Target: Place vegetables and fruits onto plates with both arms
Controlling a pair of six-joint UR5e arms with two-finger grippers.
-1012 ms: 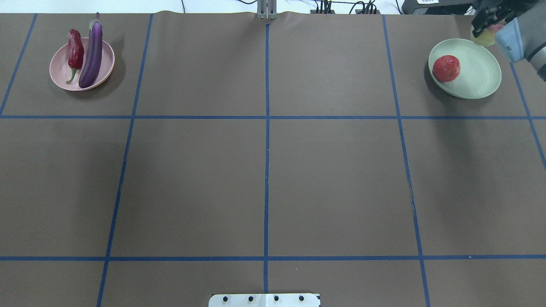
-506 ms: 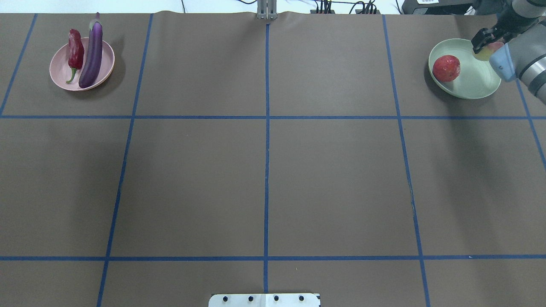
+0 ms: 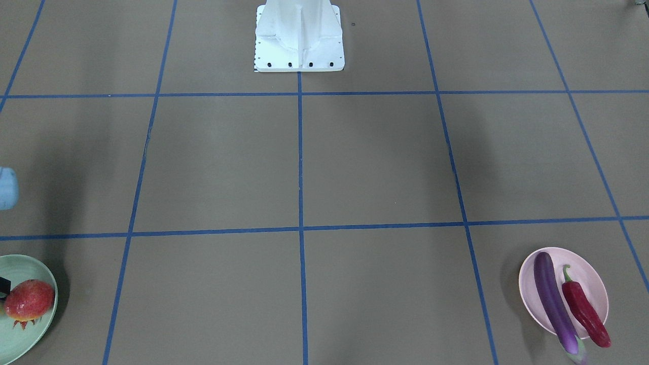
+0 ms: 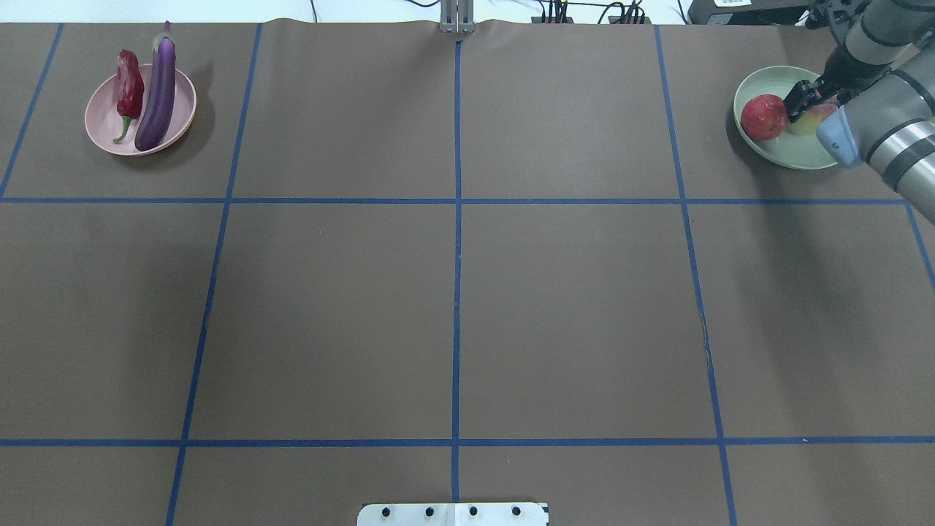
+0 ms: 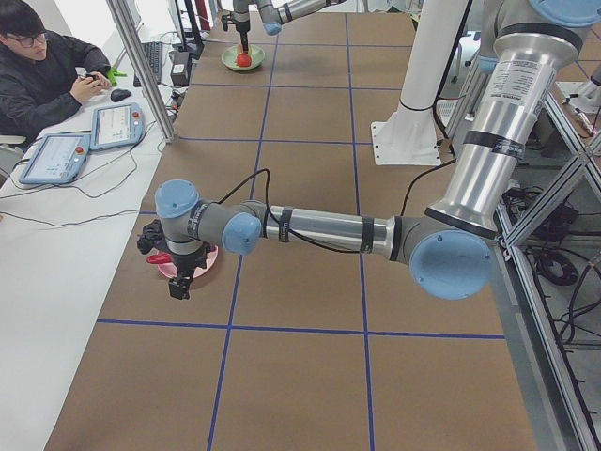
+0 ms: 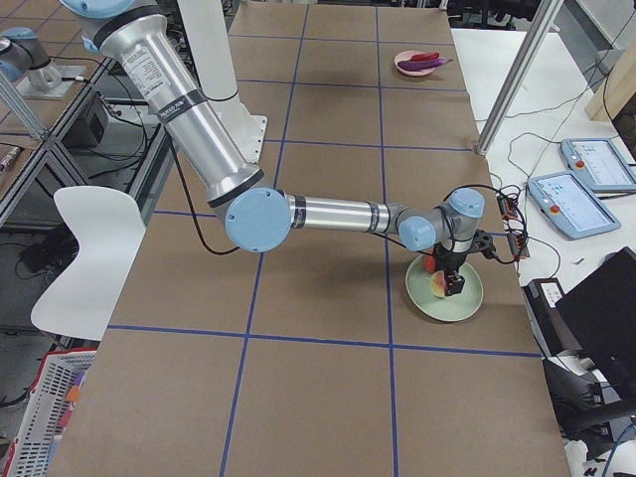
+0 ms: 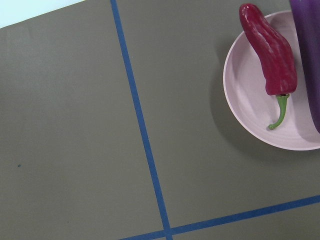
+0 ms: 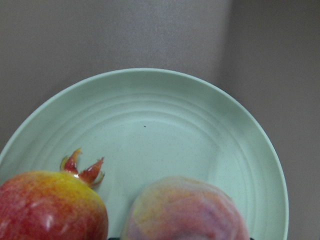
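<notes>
The right tool (image 4: pixel 801 102) releases the peach (image 4: pixel 819 117) onto the green plate (image 4: pixel 796 150), just beside the pomegranate (image 4: pixel 763 117) lying on it. At the desk's (image 4: pixel 453 292) other end, eggplant (image 4: pixel 157 91) and chili (image 4: pixel 130 86) lie side by side on the pink plate (image 4: pixel 102 120). The left tool (image 5: pixel 177 291) hangs near it, and is wide open.

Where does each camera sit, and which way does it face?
Front-facing: across the table, facing the white base block; one light-blue joint cap.
Overhead: behind the robot, facing forward; grey right arm over pale mint plate.
Exterior left: table's left end; near left arm.
Exterior right: opposite end; near right arm.
Left wrist: down on wrinkled red chili pepper, pale pink plate; no body.
Right wrist: down on yellow-green peach, red-orange pomegranate; body unclear.
Shared: first two show the long purple eggplant.
</notes>
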